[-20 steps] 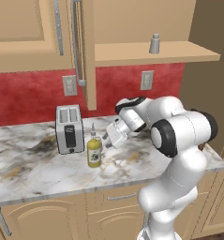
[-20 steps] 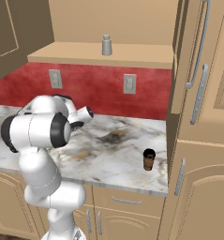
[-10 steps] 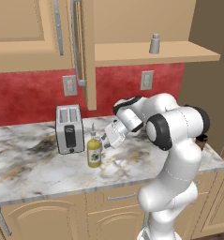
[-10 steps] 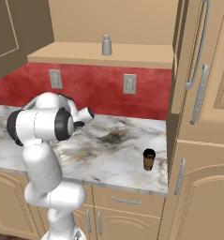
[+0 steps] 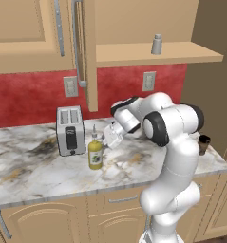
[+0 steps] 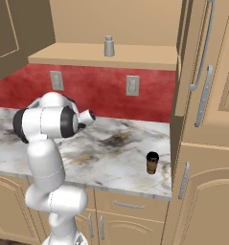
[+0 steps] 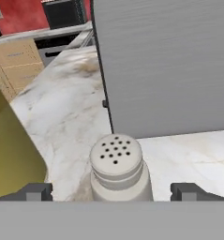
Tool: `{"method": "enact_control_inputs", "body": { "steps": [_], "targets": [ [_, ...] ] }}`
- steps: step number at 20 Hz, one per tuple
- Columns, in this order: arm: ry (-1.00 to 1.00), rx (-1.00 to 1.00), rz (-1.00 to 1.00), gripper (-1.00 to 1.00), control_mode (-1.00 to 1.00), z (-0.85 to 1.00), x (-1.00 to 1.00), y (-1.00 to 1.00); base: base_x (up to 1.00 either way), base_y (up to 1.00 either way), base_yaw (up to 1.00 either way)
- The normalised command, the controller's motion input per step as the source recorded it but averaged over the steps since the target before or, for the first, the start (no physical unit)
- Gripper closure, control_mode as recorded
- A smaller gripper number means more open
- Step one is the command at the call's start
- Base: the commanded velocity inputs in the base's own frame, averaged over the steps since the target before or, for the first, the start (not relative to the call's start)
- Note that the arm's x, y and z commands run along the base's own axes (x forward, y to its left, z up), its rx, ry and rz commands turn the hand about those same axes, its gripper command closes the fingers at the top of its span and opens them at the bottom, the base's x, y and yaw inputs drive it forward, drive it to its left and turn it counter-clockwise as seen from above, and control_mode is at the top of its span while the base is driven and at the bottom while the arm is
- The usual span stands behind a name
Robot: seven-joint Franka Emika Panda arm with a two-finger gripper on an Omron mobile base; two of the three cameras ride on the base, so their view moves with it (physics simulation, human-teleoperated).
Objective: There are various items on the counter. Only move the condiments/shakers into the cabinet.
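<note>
Open wall cabinet (image 5: 134, 52) above the desk (image 5: 39, 166): its shelf carries one grey shaker (image 5: 156, 44), upright, toward the right of the board in the left base view. The cabinet door (image 5: 89, 57) stands edge-on, swung out over the desk, just right of the toaster (image 5: 70, 130).

On the desk, the toaster stands at the back near the red wall. The yellow-green bottle (image 5: 95, 152), white nozzle up, stands just in front of the toaster and slightly to its right. A second shaker (image 7: 119, 168) stands close beside the toaster's ribbed side panel, as the hand view shows; its perforated top faces the camera. In that view the bottle's olive body lies to the shaker's left. A small dark brown cup (image 6: 152, 162) stands well apart from the toaster, at the far right end of the desk near the tall cupboard.

The tool (image 7: 114, 191) is spread wide, holding nothing. Its two dark fingertips (image 7: 36, 191) flank the second shaker, one on either side, each with clear space between tip and shaker; no contact is visible.

The arm rises from the base, bends at a raised elbow, and reaches down and leftward toward the toaster, the hand angled low over the desk just right of the bottle.
</note>
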Motion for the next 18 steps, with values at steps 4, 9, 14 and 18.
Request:
{"method": "enact_control_inputs", "body": {
  "steps": [4,9,14,18],
  "targets": [
    [0.00,-0.01,0.00,-1.00,-1.00,-0.11,0.24,0.02,0.00,0.00,0.00],
    [0.02,-0.02,0.00,1.00,-1.00,-0.07,0.09,0.08,0.00,0.00,0.00],
    [0.00,0.01,0.00,1.00,-1.00,0.10,-0.17,0.00,0.00,0.00,0.00],
    [-0.16,0.09,-0.01,1.00,-1.00,0.83,-0.40,-0.14,0.00,0.00,0.00]
  ]
}}
